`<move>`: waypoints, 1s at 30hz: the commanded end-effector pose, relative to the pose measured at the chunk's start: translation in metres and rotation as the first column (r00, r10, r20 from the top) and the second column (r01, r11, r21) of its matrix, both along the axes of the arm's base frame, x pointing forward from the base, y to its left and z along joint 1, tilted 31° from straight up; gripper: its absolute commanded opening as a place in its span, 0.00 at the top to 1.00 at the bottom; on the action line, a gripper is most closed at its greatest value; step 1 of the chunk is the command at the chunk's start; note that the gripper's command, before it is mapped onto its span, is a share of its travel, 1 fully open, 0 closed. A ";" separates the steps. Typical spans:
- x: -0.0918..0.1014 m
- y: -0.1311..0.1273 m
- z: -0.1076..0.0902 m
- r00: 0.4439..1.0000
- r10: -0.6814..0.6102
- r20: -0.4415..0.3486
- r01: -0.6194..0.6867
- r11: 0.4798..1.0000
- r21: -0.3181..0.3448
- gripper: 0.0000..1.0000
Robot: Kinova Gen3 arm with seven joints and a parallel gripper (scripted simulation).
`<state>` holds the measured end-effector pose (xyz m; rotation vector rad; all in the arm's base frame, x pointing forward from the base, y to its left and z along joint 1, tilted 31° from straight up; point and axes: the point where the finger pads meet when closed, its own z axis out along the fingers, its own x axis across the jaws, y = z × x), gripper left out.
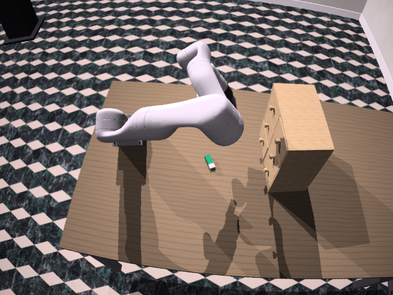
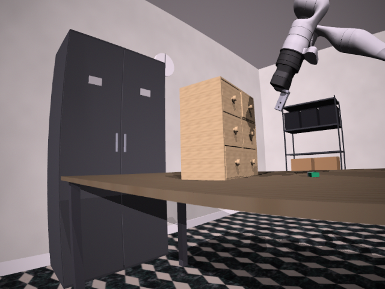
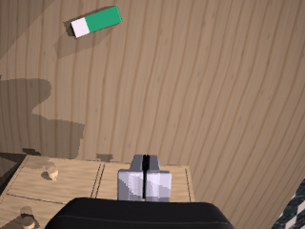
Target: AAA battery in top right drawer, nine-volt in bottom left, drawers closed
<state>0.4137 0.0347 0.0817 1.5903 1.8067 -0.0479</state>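
Note:
A small chest (image 1: pixel 301 110) (image 2: pixel 202 130) stands upright, two columns of knobbed drawers in three rows, all in or nearly flush. The top row's right drawer (image 1: pixel 281 133) (image 2: pixel 248 114) is in; the bottom row's right drawer (image 3: pixel 73 178) shows in the wrist view, with the left one (image 3: pixel 107 178) beside it, its knob hidden by my fingers. My gripper (image 2: pixel 278 109) (image 3: pixel 145 170) is shut and empty, in the air in front of the chest, about level with the upper drawers; the arm hides it in the top view. I see neither an AAA battery nor an identifiable nine-volt battery.
A green and white block (image 1: pixel 209 161) (image 2: pixel 313 174) (image 3: pixel 96 21) lies on the table (image 1: pixel 177 196) (image 2: pixel 149 189) between the arm's base and the chest. A dark cabinet (image 2: pixel 93 149) and a shelf rack (image 2: pixel 314 130) stand beyond the table.

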 end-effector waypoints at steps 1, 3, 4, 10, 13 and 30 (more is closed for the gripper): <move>0.001 0.002 0.003 1.000 -0.010 -0.004 0.010 1.000 0.004 1.00; 0.000 0.002 0.005 1.000 -0.018 -0.016 0.018 1.000 0.004 1.00; -0.001 0.003 0.006 1.000 -0.022 -0.022 0.022 1.000 0.003 1.00; -0.005 0.006 0.011 0.997 -0.045 -0.061 0.046 0.999 0.003 1.00; -0.007 0.008 0.013 0.995 -0.057 -0.081 0.058 0.998 0.004 1.00; -0.019 0.017 0.027 0.973 -0.126 -0.193 0.127 0.992 -0.004 1.00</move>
